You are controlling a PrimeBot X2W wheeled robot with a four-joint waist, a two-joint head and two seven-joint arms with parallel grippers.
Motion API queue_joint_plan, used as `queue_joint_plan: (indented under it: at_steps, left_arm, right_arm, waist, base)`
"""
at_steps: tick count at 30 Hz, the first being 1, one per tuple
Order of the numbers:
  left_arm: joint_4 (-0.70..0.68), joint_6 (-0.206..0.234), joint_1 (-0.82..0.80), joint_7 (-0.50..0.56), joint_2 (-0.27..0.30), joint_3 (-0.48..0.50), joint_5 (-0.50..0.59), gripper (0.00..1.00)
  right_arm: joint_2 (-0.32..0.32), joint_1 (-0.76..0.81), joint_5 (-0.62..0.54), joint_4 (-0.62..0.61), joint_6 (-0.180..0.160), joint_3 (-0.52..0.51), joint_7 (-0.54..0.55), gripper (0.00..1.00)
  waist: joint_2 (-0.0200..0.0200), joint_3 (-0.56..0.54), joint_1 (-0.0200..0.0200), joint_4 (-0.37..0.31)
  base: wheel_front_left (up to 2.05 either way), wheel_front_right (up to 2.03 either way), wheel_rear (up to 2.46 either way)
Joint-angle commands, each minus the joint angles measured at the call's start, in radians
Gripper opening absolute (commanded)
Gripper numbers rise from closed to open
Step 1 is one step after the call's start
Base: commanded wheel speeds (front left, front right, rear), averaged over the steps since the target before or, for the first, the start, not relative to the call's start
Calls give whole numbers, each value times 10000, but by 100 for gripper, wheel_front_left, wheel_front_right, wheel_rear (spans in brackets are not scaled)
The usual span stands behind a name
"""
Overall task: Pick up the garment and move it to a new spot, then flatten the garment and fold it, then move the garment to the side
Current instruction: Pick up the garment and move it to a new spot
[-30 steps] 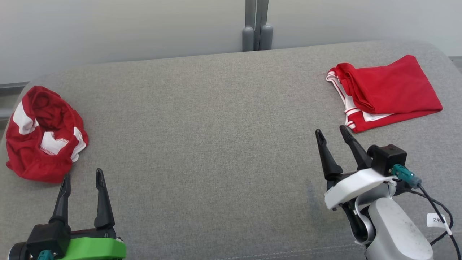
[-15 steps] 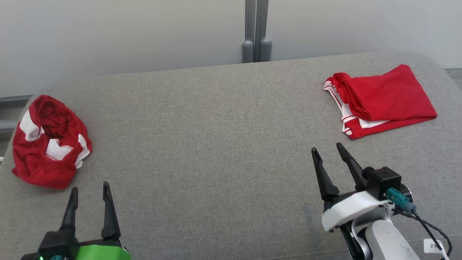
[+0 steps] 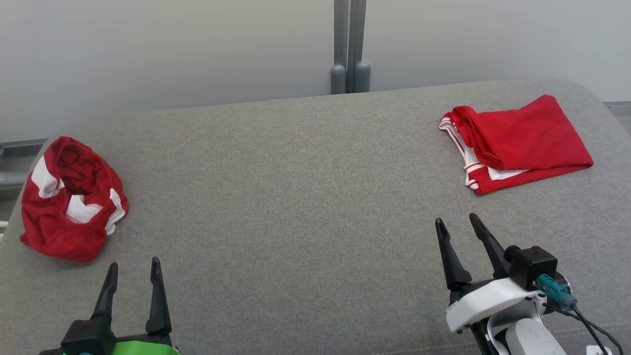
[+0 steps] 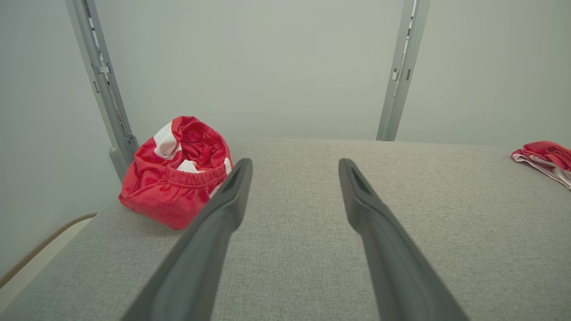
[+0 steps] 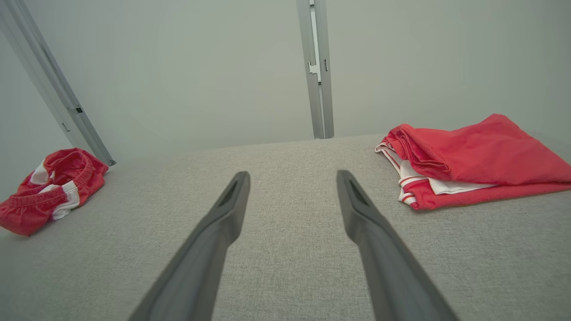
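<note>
Next: left tool point(image 3: 134, 263) and right tool point(image 3: 456, 219) both gape empty, so left should pinch the shorts point(image 3: 74, 197) by the waistband point(image 4: 196, 176) at the left edge of the cushion point(image 3: 296, 197).

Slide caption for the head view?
Open left pincer near crumpled red-and-white garment; folded red garment right, on grey fabric surface.

**Bench layout**

Crumpled garment point(image 3: 74, 199) lies on the bench point(image 3: 296, 197) at left; folded garment point(image 3: 522, 143) at far right, well apart. Left end effector point(image 3: 134, 264) is before the first, right end effector point(image 3: 456, 220) before the second. Post point(image 3: 349, 49) behind.
</note>
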Motion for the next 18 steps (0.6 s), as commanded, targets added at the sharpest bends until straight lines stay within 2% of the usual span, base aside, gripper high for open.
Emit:
queue_joint_plan:
  at_steps: [1,18]
  left_arm:
    - [28,-34,48,-16,22,19,-70,100]
    - [86,-49,57,-16,-5,70,-68,100]
  right_arm:
    - [-6,113,62,-59,-4,-14,-41,100]
    - [-5,136,94,32,-4,-69,-41,100]
  waist:
    - [0,-22,0,18]
    - [0,-153,0,74]
  base:
    - [0,0,0]
    - [0,0,0]
